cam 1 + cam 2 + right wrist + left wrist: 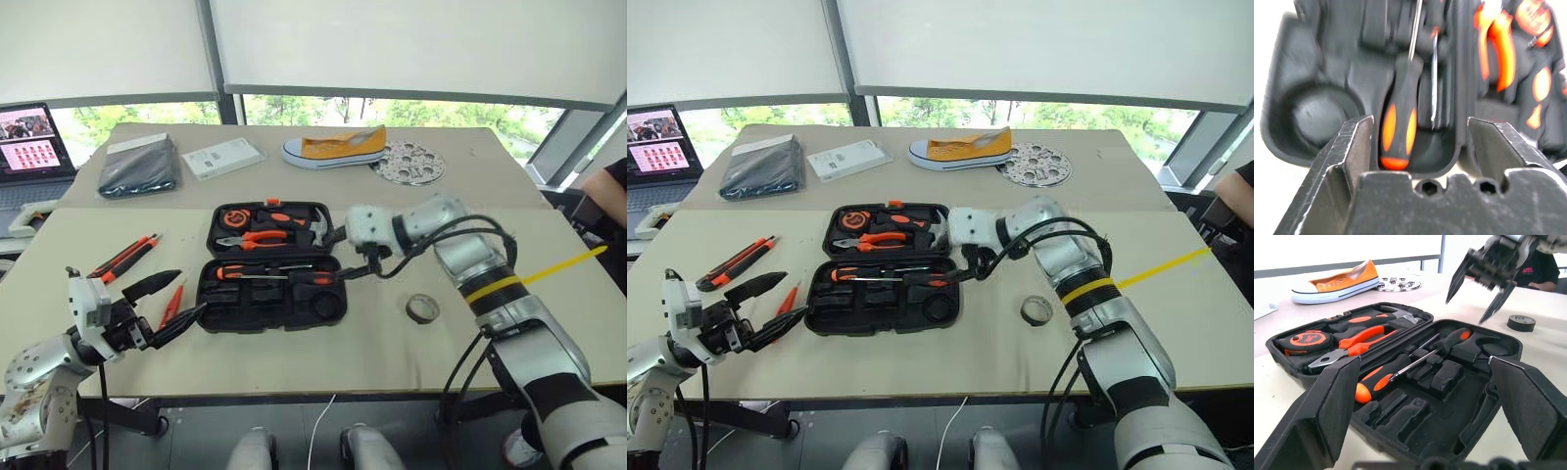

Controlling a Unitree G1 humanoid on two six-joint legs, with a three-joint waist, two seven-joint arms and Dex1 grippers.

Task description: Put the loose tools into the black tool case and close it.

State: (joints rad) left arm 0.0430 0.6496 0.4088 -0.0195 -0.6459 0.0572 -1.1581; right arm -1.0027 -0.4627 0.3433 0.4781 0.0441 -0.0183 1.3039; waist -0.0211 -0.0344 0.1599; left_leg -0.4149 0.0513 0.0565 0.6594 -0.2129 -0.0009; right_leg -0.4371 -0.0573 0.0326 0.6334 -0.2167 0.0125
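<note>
far table: yellow shoe [335, 149] | perforated metal disc [409, 162] | white box [222, 158] | dark pouch [139, 165]

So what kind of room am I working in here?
Probably an office or lab workspace: pale tables pushed together under a wall of windows with roller blinds, and an open laptop at one side.

Silver metal arms with black cables looped alongside, yellow tape banding the right arm [495, 286], and black two-fingered grippers.

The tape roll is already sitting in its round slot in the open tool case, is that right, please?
Not quite: the tape roll lies on the table, beside the open tool case; its round slot is empty, as the left eye view shows.
</note>
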